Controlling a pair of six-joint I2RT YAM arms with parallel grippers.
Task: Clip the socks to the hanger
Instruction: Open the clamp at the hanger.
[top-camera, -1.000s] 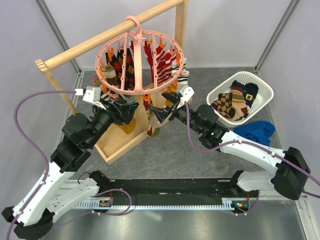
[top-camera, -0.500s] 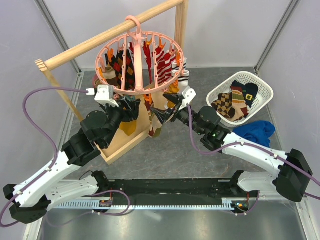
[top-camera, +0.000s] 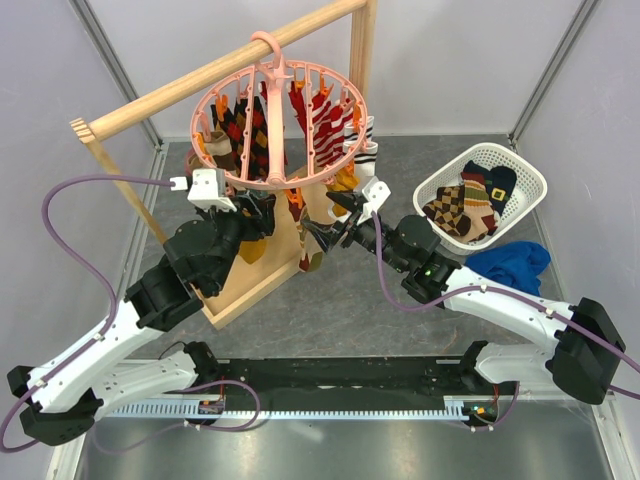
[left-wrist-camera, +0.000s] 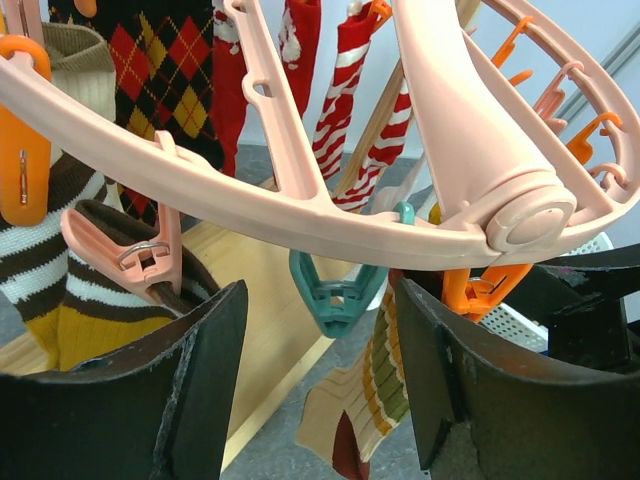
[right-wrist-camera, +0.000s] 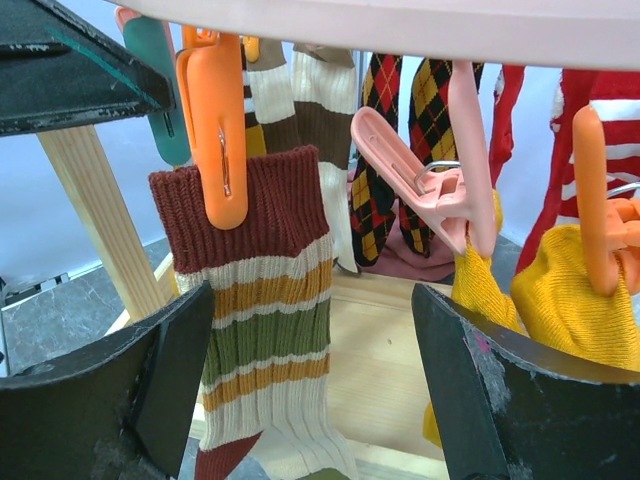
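We see the round salmon-pink hanger (top-camera: 273, 120) hooked on the slanted wooden rail (top-camera: 200, 80), above a wooden base frame (top-camera: 250, 290) that stands on the grey desk (top-camera: 340, 310). Many of its clips already carry socks (top-camera: 240, 125), argyle, red-and-white striped and brown-banded.

Both arms reach up under the near rim of the ring, and they crowd each other there. The left gripper (top-camera: 262, 212) sits just under the rim, partly open with nothing between its pads. In its wrist view a teal clip (left-wrist-camera: 335, 300) hangs in the gap. A pink clip (left-wrist-camera: 140, 255) pinches a brown-striped sock close above the left finger.

The right gripper (top-camera: 322, 225) is wide and also grips nothing. In its wrist view a brown-cuffed striped sock (right-wrist-camera: 265, 330) hangs from an orange clip (right-wrist-camera: 215, 130), just inside one finger. We cannot tell whether it brushes the pad. A tilted pink peg (right-wrist-camera: 420, 170) stands over a mustard sock (right-wrist-camera: 480, 290) near the other finger. A black finger of the left gripper juts in at the top left, beside the teal clip.

Further right, a white basket (top-camera: 528, 200) holds spare socks (top-camera: 460, 210), and a blue cloth (top-camera: 510, 262) lies just beside it on the desk.
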